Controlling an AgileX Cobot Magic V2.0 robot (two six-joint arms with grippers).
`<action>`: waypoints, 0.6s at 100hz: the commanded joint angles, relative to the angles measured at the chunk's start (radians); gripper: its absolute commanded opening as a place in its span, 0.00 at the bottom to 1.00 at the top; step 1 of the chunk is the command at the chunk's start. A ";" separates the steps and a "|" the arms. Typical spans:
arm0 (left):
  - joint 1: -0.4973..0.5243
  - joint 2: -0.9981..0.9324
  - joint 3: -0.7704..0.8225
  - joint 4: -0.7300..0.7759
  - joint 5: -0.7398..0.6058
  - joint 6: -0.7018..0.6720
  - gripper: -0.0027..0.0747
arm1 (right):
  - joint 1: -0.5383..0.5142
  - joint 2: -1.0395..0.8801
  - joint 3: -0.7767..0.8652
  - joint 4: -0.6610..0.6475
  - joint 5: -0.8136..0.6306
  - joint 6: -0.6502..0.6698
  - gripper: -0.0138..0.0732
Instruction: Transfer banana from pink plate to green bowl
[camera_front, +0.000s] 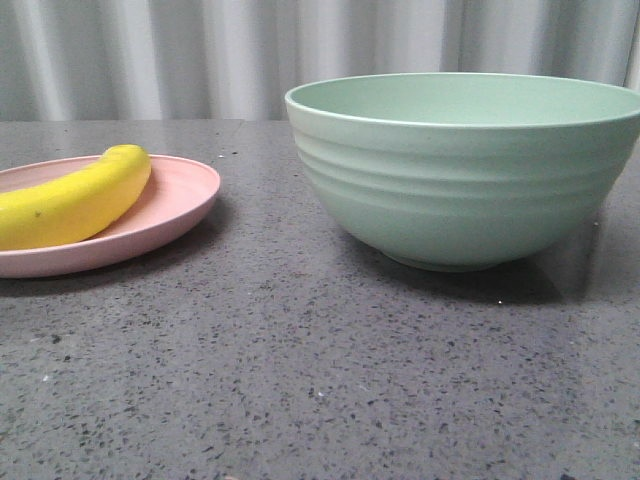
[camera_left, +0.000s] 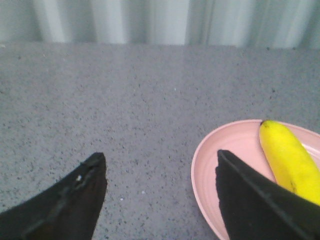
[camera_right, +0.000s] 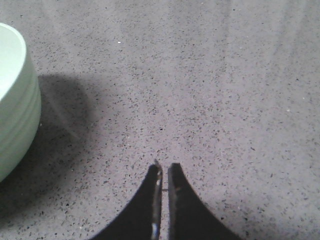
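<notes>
The yellow banana (camera_front: 75, 200) lies on the pink plate (camera_front: 175, 205) at the table's left. The large green bowl (camera_front: 470, 170) stands to the right of the plate. In the left wrist view, my left gripper (camera_left: 161, 162) is open and empty above the table; one finger is over the plate's (camera_left: 220, 150) rim, beside the banana (camera_left: 290, 157). In the right wrist view, my right gripper (camera_right: 164, 167) is shut and empty over bare table, with the bowl's side (camera_right: 15, 100) off to one edge of that view. Neither gripper shows in the front view.
The grey speckled tabletop (camera_front: 300, 380) stretches in front of the plate and bowl. A pale pleated curtain (camera_front: 200, 55) hangs behind the table.
</notes>
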 joint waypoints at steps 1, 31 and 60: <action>0.002 0.066 -0.092 -0.013 0.025 -0.001 0.60 | -0.007 0.013 -0.037 -0.011 -0.074 -0.008 0.09; -0.155 0.256 -0.244 -0.013 0.107 0.126 0.60 | -0.007 0.013 -0.033 -0.011 -0.074 -0.008 0.09; -0.327 0.455 -0.319 -0.013 0.235 0.151 0.60 | -0.007 0.013 -0.033 -0.011 -0.074 -0.008 0.09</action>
